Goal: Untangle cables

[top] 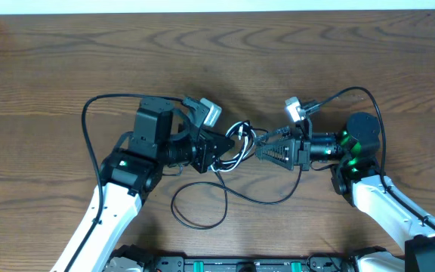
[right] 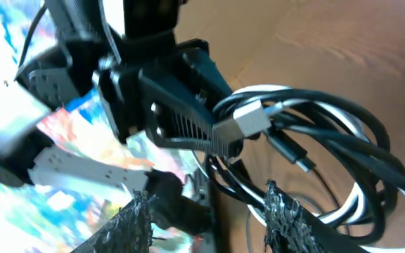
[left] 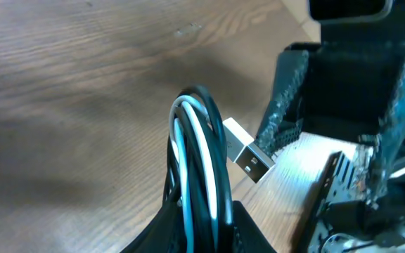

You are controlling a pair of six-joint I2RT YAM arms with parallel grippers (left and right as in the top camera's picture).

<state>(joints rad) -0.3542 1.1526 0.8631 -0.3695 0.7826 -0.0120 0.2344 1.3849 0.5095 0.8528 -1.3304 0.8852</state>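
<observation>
The cables, black cords and one white looped together, a silver plug jutting out, sat pinched in the left gripper over the middle of the table. The right gripper gaped just beside them, seemingly holding nothing; one black loop trailed on the wood.

The cables are held bunched above the middle of the table, between the two grippers; the left gripper is at their left side and the right gripper is at their right side, tips facing each other; one loop lies flat on the table in front of the bunch, nearer the left arm; a plug sits just right of the cables that stick up from the left gripper.
</observation>
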